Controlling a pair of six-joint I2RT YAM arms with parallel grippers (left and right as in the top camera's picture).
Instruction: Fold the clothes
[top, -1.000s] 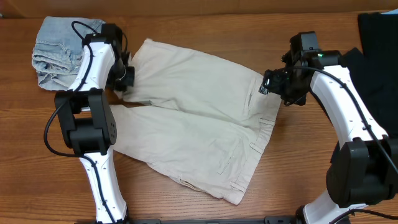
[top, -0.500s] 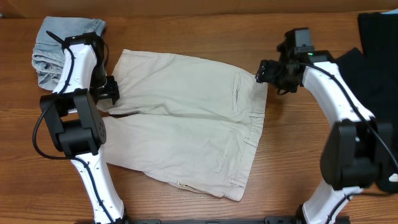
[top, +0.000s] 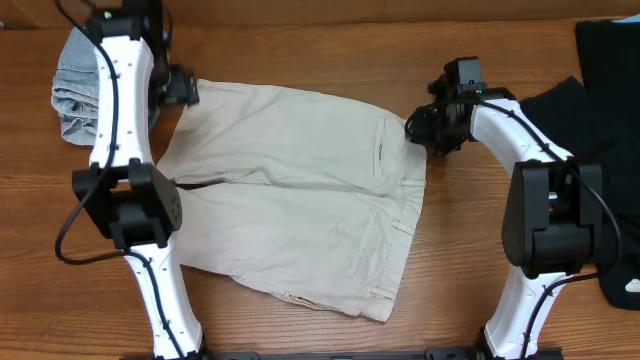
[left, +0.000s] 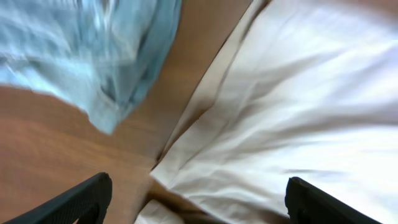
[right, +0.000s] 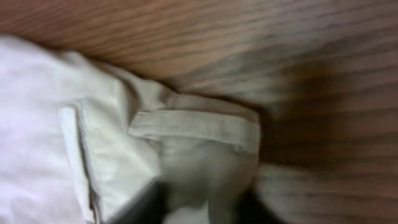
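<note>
Pale beige shorts lie spread flat in the middle of the wooden table, waistband to the right. My left gripper hovers open at the far left leg hem. In the left wrist view its fingers stand wide apart over the shorts and hold nothing. My right gripper sits at the far waistband corner. In the blurred right wrist view the cloth beside a belt loop is pinched between its dark fingers. A light-blue denim piece lies bunched at the far left.
Black garments lie at the right edge of the table. In the left wrist view the denim piece lies close to the leg hem, with a strip of bare wood between them. The left arm's column stands beside the near leg.
The left gripper let go of the leg hem, opened and drew back toward the far edge. The shorts were pulled left and now lie flatter. The right gripper closed on the waistband corner.
</note>
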